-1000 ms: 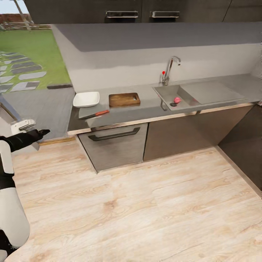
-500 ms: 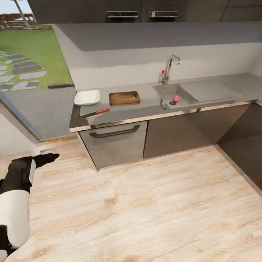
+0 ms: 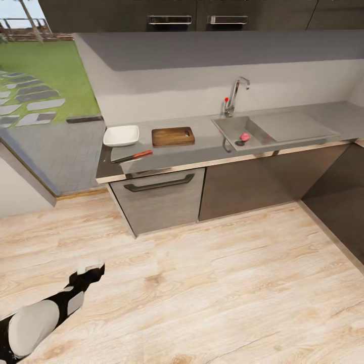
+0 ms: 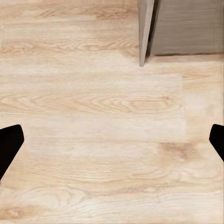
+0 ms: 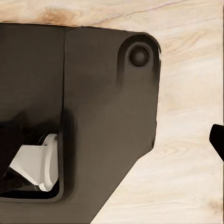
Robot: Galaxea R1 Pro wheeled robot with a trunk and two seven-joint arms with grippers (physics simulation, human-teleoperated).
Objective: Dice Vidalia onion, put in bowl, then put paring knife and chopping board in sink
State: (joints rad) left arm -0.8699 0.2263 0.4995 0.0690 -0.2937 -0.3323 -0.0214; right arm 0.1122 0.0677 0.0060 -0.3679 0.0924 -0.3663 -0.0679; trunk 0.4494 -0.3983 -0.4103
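Observation:
The pink-red Vidalia onion (image 3: 245,136) lies in the grey sink (image 3: 230,132) by the drain, under the chrome tap (image 3: 235,95). On the countertop (image 3: 207,146) to the left lie the brown chopping board (image 3: 173,136), the white bowl (image 3: 121,135) and, near the front edge, the red-handled paring knife (image 3: 132,156). My left gripper (image 3: 91,270) hangs low over the wood floor at the head view's lower left, far from the counter. In the left wrist view it (image 4: 112,144) is open and holds nothing. The right gripper (image 5: 112,144) stands open beside my dark base (image 5: 93,102), one fingertip (image 5: 218,140) showing.
A grey drawer front with a dark handle (image 3: 159,183) sits under the bowl and board. Dark cabinets (image 3: 333,202) run down the right side. A glass opening onto a lawn (image 3: 45,76) is at the left. Wide light wood floor (image 3: 202,283) lies between me and the counter.
My left arm has swung down from mid-height at the left to low near the floor. The view has shifted slightly; nothing on the counter has moved.

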